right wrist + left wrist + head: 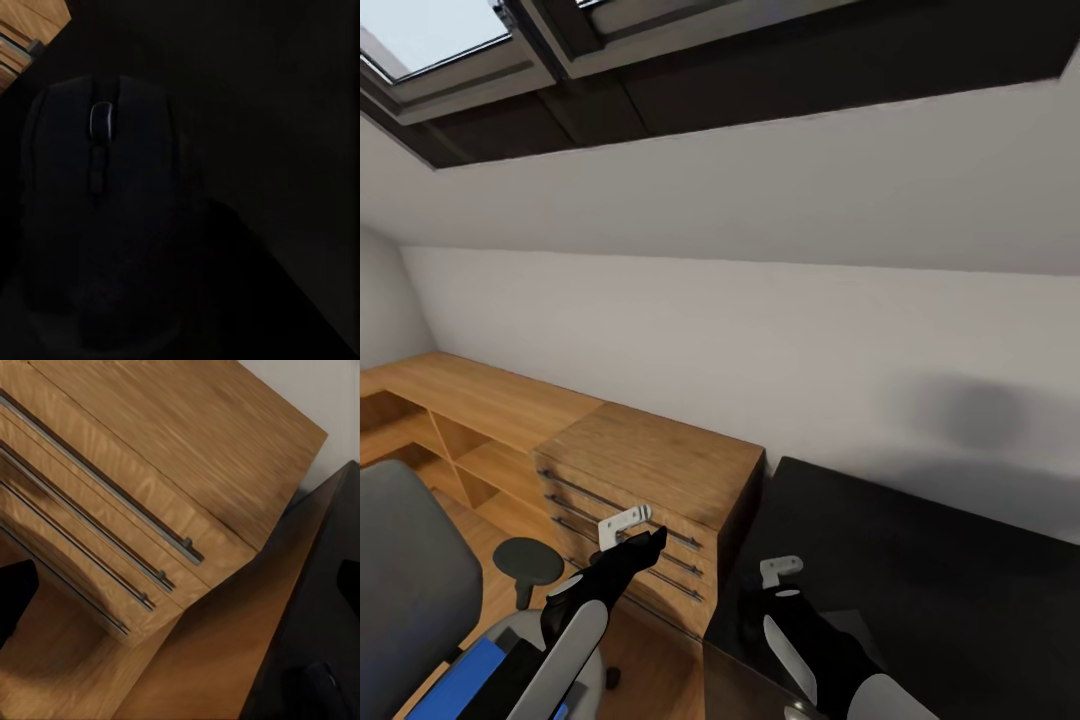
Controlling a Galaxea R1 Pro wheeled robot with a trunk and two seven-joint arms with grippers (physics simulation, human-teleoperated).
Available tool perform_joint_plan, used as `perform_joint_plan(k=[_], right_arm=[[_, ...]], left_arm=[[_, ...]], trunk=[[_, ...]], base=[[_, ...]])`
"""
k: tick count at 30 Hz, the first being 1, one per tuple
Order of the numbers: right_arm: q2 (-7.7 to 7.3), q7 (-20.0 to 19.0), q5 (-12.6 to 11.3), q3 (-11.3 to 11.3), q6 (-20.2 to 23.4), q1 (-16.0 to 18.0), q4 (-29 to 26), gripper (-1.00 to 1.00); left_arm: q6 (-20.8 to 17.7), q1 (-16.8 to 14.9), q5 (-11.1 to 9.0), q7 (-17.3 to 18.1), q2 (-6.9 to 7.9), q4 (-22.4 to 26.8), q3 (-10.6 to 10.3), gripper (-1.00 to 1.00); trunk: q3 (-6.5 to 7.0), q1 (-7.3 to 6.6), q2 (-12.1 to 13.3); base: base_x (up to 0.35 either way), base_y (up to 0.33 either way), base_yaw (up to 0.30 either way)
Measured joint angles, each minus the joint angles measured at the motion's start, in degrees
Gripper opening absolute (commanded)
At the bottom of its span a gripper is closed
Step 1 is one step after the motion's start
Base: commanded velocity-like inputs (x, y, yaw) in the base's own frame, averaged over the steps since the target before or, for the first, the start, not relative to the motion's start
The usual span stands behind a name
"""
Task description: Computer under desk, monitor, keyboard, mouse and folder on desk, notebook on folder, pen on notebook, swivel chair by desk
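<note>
A black mouse point(97, 202) with a scroll wheel lies close up in the right wrist view on the glossy black desk point(940, 580). My right gripper point(755, 605) hovers over the desk's left end, and its fingers are lost in the dark. My left gripper point(650, 543) is open in front of the low wooden cabinet's drawers, holding nothing. The grey swivel chair point(405, 570) stands at lower left. A bright-blue folder point(465, 675) lies on its seat, partly behind my left arm. Monitor, keyboard, notebook, pen and computer are out of view.
A low light-wood cabinet point(650, 460) with long metal drawer handles point(112, 502) stands against the white wall, just left of the desk. Open wooden shelves point(450, 440) run on to the left. Sloped ceiling and dark-framed skylights point(450, 40) are overhead.
</note>
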State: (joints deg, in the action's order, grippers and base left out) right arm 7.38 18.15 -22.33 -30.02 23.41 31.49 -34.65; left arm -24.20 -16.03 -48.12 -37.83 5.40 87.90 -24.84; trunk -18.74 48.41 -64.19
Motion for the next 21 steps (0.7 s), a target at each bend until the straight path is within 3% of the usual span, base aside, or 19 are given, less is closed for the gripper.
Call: perform_joint_plan(k=[11, 15, 21], right_arm=[[-0.2, 0.08, -0.06, 0.18, -0.1, -0.01, -0.45, -1.0], [-0.41, 0.48, -0.05, 0.25, -0.86, -0.03, -3.93, -1.0], [-4.4, 0.77, -0.89, 0.31, -1.42, -0.29, -13.37, -1.0]], left_arm=[[0.08, 0.01, 0.08, -0.08, 0.0, -0.01, 0.0, 1.0], [0.09, 0.01, 0.04, -0.15, 0.0, 0.0, 0.0, 1.0], [0.02, 0.01, 0.0, -0.17, 0.0, -0.14, 0.0, 1.0]], trunk=[[1.98, -2.42, 4.42], [2.7, -3.3, 6.02], [3.78, -4.62, 8.43]], base=[[0.0, 0.0, 0.0], [0.0, 0.0, 0.0], [0.0, 0.0, 0.0]])
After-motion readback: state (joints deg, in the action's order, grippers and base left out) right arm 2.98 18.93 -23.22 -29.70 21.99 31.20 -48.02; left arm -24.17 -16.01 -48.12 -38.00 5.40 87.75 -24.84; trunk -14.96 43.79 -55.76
